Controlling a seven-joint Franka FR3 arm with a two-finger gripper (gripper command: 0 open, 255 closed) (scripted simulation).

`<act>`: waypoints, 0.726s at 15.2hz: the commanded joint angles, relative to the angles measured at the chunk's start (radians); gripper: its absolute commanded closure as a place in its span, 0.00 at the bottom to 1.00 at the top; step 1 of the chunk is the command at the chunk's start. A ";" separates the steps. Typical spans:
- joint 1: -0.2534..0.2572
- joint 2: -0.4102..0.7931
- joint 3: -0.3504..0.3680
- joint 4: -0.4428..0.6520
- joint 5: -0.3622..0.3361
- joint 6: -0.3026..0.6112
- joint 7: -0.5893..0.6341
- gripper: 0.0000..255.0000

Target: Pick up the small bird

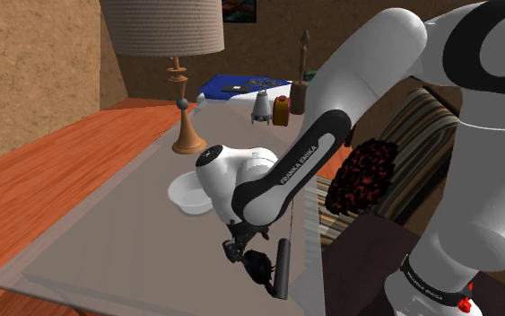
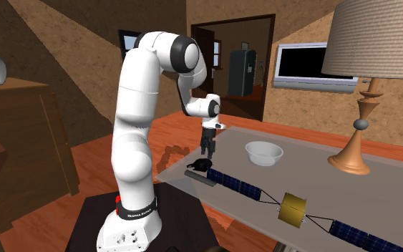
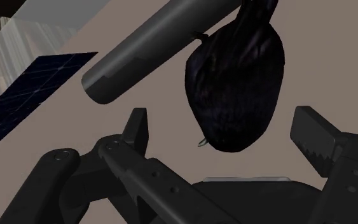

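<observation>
- Gripper (image 3: 222,122), all black: jaws wide apart, holding nothing; it points down at the table (image 3: 339,63), low over it.
- Fingers (image 3: 138,130): one stands on each side of the bird, with table surface showing in the gap on either side; neither touches it.
- Small bird (image 3: 234,83), very dark, nearly black, rounded body: it lies on the table directly under the gripper, centred between the fingers and reaching just past the tips. In the shoulder view the bird (image 1: 258,266) sits just below the gripper (image 1: 244,254); in the second exterior view the gripper (image 2: 207,149) hangs just above the bird (image 2: 201,166).
- Dark grey cylinder (image 3: 152,51): it lies flat on the table just past the fingertips, close beside the bird; whether the two touch cannot be told.
- Satellite model (image 2: 293,209), gold body with dark blue solar panels: on the table beyond the cylinder from the gripper, one panel end near the cylinder.
- White bowl (image 2: 264,152): on the table, well apart from the gripper.
- Lamp (image 2: 357,143), wooden base, ribbed shade: farther from the gripper than the bowl.
</observation>
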 commanded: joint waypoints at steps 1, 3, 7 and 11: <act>0.018 0.054 -0.011 0.020 -0.037 0.015 0.033 0.00; 0.025 0.078 -0.021 0.019 -0.056 0.035 0.047 0.00; 0.040 0.130 -0.042 0.021 -0.094 0.075 0.074 0.00; 0.044 0.142 -0.046 0.026 -0.102 0.080 0.079 1.00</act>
